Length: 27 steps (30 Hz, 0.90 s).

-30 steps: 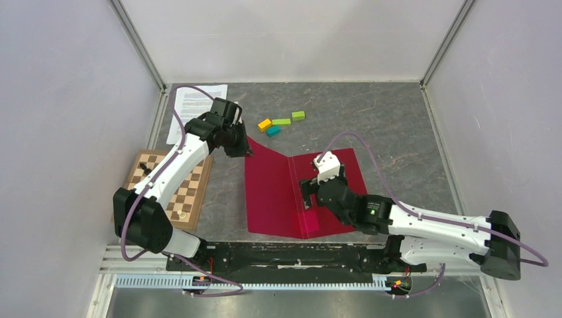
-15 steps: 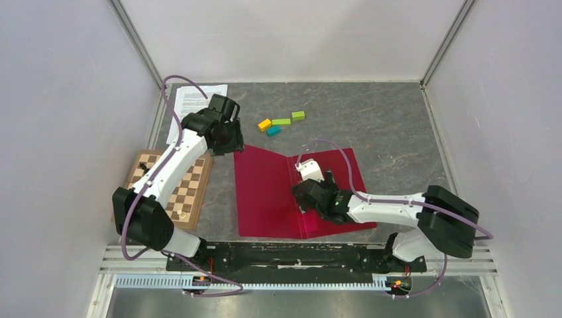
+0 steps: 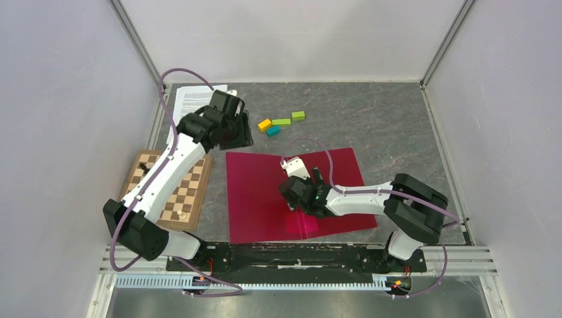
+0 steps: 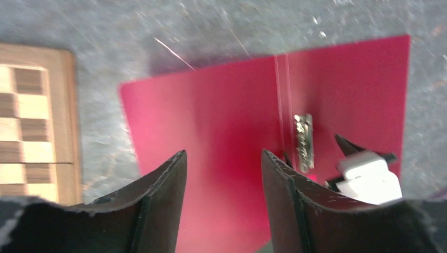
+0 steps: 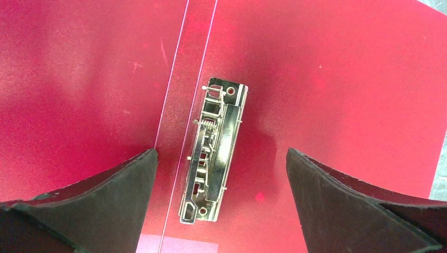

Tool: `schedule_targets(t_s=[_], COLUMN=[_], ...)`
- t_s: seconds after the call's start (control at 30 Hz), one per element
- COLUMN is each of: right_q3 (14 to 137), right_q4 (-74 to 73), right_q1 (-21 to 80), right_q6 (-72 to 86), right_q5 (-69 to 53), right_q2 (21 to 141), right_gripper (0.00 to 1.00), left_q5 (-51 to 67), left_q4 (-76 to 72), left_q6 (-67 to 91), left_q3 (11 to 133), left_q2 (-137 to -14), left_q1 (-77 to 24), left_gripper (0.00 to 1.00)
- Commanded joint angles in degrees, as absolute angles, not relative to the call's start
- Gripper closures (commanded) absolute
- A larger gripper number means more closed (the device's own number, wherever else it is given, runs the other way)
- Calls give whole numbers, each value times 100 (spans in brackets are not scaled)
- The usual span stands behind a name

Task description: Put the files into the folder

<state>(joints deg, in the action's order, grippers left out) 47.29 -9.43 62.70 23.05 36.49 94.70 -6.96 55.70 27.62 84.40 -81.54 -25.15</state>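
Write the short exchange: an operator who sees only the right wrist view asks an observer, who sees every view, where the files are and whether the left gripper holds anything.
Operator: I see only the open folder and its clip. Where are the files?
Observer: The files lie at the far left corner of the table, outside the folder.
Operator: Does the left gripper hold anything?
Observer: No, the left gripper is open and empty.

Chessboard (image 3: 192,192) at left, four coloured blocks (image 3: 281,122) beyond.
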Motion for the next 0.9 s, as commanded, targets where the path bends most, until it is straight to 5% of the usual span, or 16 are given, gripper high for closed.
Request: schedule_targets(t_s=[0.0,0.27,0.63,0.87], right_q3=[4615,4140,4988,4880], right_q4=[-1109,-314,-713,-729], right_q1=[6214,6214,5846,5693], right_q6=[2609,2962,2709,2743], right_q5=[3497,2375,1651,1774], right_q2=[9673,8899,9130,9040], right_gripper=[5,10,25,34], left_q5=[-152,347,269,-204], left_q4=[4924,3288,2443,2487], left_q6=[3624,4867,5111,5049], left_q3=[7529,4926,3811,3576], left_q2=[-7663,-7081,-7417,-7507], left_q1=[-2774,-2830,-3104,-3125], left_gripper=[43,61,77,97])
